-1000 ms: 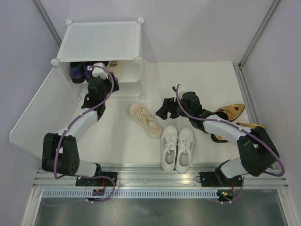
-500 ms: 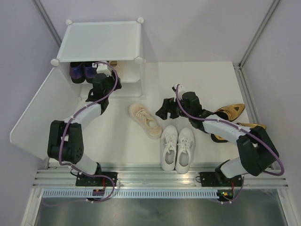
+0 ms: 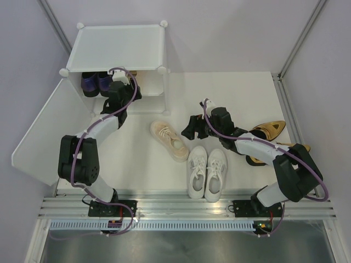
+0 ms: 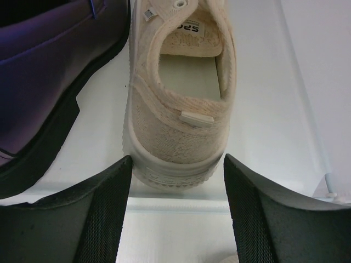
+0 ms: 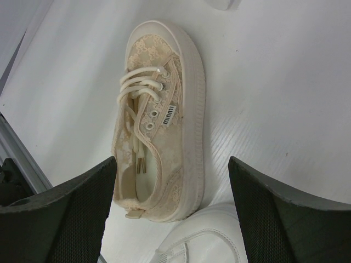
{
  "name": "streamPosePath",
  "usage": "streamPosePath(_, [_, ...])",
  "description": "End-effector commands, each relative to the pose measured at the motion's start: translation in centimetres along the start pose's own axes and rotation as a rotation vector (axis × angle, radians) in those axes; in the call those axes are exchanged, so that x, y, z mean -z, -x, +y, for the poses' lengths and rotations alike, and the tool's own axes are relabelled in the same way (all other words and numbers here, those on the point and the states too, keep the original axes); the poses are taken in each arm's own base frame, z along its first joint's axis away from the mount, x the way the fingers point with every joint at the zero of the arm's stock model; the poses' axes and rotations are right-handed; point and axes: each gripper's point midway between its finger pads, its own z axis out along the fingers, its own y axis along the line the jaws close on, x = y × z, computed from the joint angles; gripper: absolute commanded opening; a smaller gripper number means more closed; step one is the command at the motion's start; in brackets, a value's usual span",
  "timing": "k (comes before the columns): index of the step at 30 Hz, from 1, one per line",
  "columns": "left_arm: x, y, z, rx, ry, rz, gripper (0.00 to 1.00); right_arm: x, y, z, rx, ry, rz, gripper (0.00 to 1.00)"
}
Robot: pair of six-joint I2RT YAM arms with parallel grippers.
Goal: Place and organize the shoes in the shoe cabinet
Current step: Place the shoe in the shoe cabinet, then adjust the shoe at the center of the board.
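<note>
Left pincer (image 4: 176,164), open, at shelved sneaker's (image 4: 181,109) heel inside cabinet (image 3: 120,46); right pincer (image 5: 171,164), open, above loose sneaker (image 5: 164,109) on counter (image 3: 236,93).

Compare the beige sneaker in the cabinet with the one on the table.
The cabinet sneaker sits inside beside a purple loafer; the table sneaker lies in the open. The cabinet sneaker is framed heel-first by the open left gripper; the table sneaker top-down by the open right gripper. Both are beige, upright.
</note>
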Motion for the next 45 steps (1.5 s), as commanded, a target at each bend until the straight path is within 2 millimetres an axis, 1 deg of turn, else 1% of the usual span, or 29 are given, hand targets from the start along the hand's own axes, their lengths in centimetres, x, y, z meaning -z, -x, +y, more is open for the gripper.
streamPosePath(1, [-0.6,2.5,-0.7,-0.016,-0.032,-0.062,0.71,-0.2,1.2,0.9,0.014,0.036,-0.034,0.86])
streamPosePath(6, [0.0,2.4,-1.1,-0.001,-0.050,-0.057,0.72,0.0,1.4,1.1,0.017,0.038,-0.039,0.86])
streamPosePath(8, [0.7,3.0,-1.3,0.008,-0.061,-0.070,0.75,0.0,1.6,1.1,0.014,0.040,-0.042,0.85])
streamPosePath(10, [1.4,2.6,-1.1,0.021,-0.057,-0.062,0.78,0.0,1.6,1.2,0.012,0.040,-0.042,0.85])
streamPosePath(11, [2.0,3.2,-1.2,0.029,-0.060,-0.075,0.79,0.0,1.6,1.3,0.013,0.044,-0.041,0.85])
streamPosePath(13, [2.9,2.8,-1.1,0.046,-0.059,-0.068,0.82,0.0,1.4,1.5,0.014,0.052,-0.034,0.84])
streamPosePath(14, [3.7,3.5,-1.2,0.054,-0.062,-0.081,0.83,-0.1,1.4,1.5,0.029,0.046,-0.033,0.82])
streamPosePath(15, [4.1,3.5,-1.1,0.063,-0.060,-0.075,0.84,-0.2,0.8,2.2,0.051,0.043,-0.008,0.81])
streamPosePath(17, [5.2,3.1,-1.0,0.093,-0.052,-0.042,0.86,-0.5,0.8,2.4,0.113,0.000,-0.006,0.80])
streamPosePath(18, [6.1,4.0,-1.3,0.115,-0.060,-0.050,0.86,-0.6,-0.2,3.3,0.132,0.009,0.019,0.80])
streamPosePath(20, [7.5,3.7,-1.3,0.130,-0.064,-0.023,0.88,-0.9,-0.9,3.8,0.143,0.015,0.034,0.79])
streamPosePath(21, [8.9,4.9,-1.5,0.148,-0.073,-0.052,0.88,-0.9,-1.4,4.4,0.151,0.021,0.044,0.79])
streamPosePath(22, [9.7,5.3,-1.6,0.151,-0.084,-0.056,0.89,-1.1,-1.9,4.4,0.152,0.018,0.053,0.79])
streamPosePath(23, [10.4,5.6,-1.7,0.152,-0.089,-0.061,0.90,-1.2,-2.4,4.2,0.157,0.004,0.059,0.78])
streamPosePath(24, [12.2,6.7,-1.8,0.168,-0.096,-0.078,0.93,-1.3,-2.9,4.3,0.164,-0.001,0.068,0.78])
streamPosePath(26, [14.0,8.3,-2.1,0.166,-0.119,-0.103,0.95,-1.7,-3.7,3.9,0.171,-0.031,0.084,0.77])
streamPosePath(27, [14.9,8.3,-2.2,0.152,-0.125,-0.089,0.97,-1.7,-4.0,3.6,0.171,-0.046,0.095,0.77])
streamPosePath(28, [16.6,9.8,-2.3,0.145,-0.138,-0.130,0.99,-1.8,-4.4,3.4,0.170,-0.056,0.104,0.77])
streamPosePath(29, [17.5,10.6,-2.2,0.136,-0.140,-0.151,0.99,-1.9,-4.6,3.3,0.172,-0.065,0.109,0.77])
streamPosePath(30, [18.1,10.5,-1.6,0.118,-0.112,-0.153,1.00,-1.9,-4.7,3.0,0.176,-0.090,0.108,0.77])
streamPosePath(31, [19.8,11.7,-1.4,0.120,-0.107,-0.200,1.00,-2.1,-5.0,2.7,0.178,-0.103,0.115,0.77])
streamPosePath(34, [21.4,11.2,-0.9,0.105,-0.110,-0.227,1.00,-2.5,-5.9,1.8,0.179,-0.141,0.143,0.76])
streamPosePath(38, [23.5,10.0,-0.1,0.055,-0.103,-0.246,0.99,-3.4,-6.8,2.2,0.186,-0.137,0.185,0.73])
streamPosePath(39, [23.7,9.6,0.0,0.024,-0.103,-0.245,0.93,-3.6,-6.9,2.4,0.192,-0.133,0.196,0.72])
streamPosePath(40, [24.1,9.4,0.2,0.017,-0.100,-0.253,0.93,-3.9,-7.2,2.3,0.195,-0.139,0.207,0.70])
streamPosePath(41, [24.0,8.4,0.5,0.016,-0.092,-0.246,0.93,-4.2,-7.0,2.8,0.202,-0.132,0.207,0.68])
streamPosePath(42, [25.0,8.9,0.6,0.016,-0.095,-0.281,0.90,-4.4,-7.0,2.9,0.203,-0.133,0.212,0.65])
streamPosePath(44, [25.1,8.0,0.6,0.011,-0.110,-0.287,0.82,-4.9,-6.8,3.4,0.205,-0.131,0.225,0.56])
streamPosePath(45, [25.8,8.2,0.6,0.014,-0.113,-0.315,0.77,-5.1,-6.6,3.7,0.207,-0.128,0.225,0.54])
